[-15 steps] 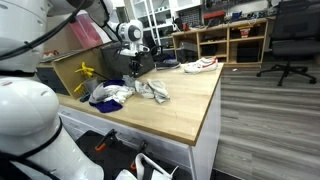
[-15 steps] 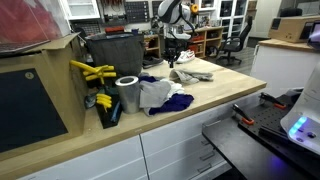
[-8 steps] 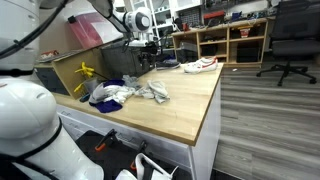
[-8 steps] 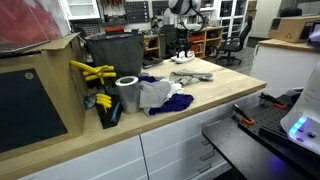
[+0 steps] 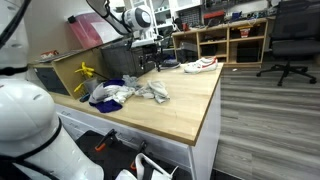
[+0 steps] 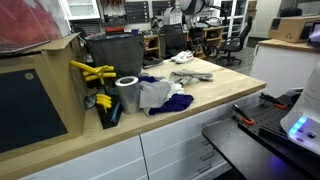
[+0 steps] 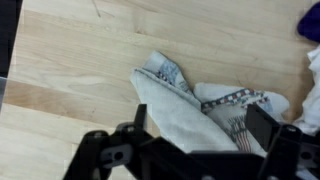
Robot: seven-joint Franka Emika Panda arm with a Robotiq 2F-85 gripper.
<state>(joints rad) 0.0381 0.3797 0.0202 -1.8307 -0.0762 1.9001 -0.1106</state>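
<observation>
looking down from the wrist view, we see the jaws spread wide and empty, hanging above the crumpled white patterned cloth [image 7: 180,102], which lies on the wooden tabletop [image 7: 70,60], near a blue rag [image 6: 176,102] seen in an exterior view.

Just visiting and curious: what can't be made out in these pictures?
Wrist view: the gripper covers the near part of the grey cloth.
Wrist view: the blue cloth is cut off by the corner.
Exterior view: the dark bin has walls that hide its contents.
Both exterior views: the grey cloth's pattern is too small.
</observation>
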